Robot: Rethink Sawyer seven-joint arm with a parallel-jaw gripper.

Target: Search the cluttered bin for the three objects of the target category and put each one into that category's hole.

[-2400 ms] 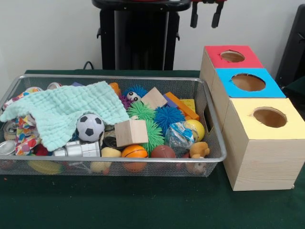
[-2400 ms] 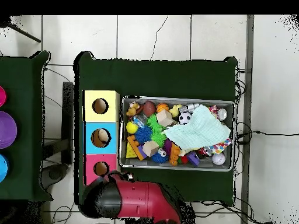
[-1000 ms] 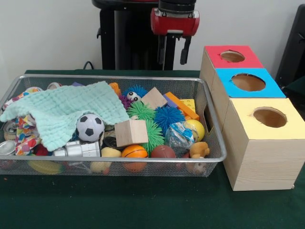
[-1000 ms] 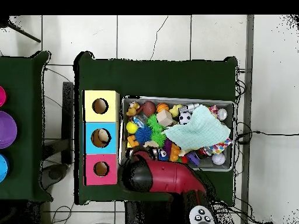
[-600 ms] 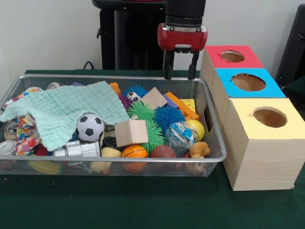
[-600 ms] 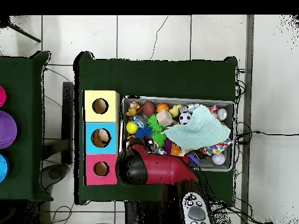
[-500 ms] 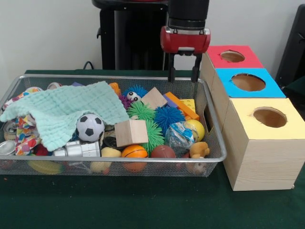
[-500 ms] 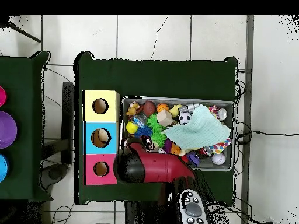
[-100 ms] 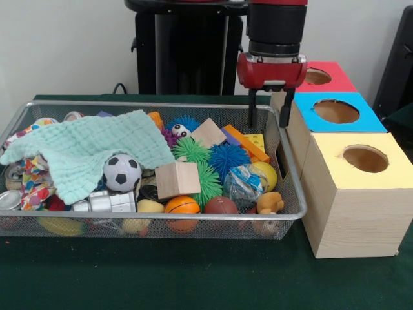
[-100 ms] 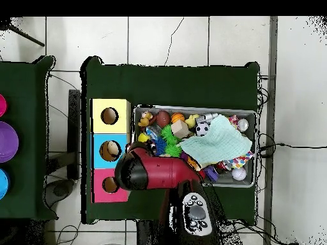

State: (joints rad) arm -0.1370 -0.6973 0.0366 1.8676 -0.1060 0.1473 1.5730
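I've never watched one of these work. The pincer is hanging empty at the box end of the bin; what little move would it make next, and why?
Probably straight down into the bin. The pincer is open, holds nothing, and hangs above the toys at that end, near the orange block and yellow ball. Which toy it wants, I cannot tell.

The gripper (image 9: 268,116), fingers (image 9: 251,115) apart and empty, hangs over the mesh bin's (image 9: 288,169) right end.
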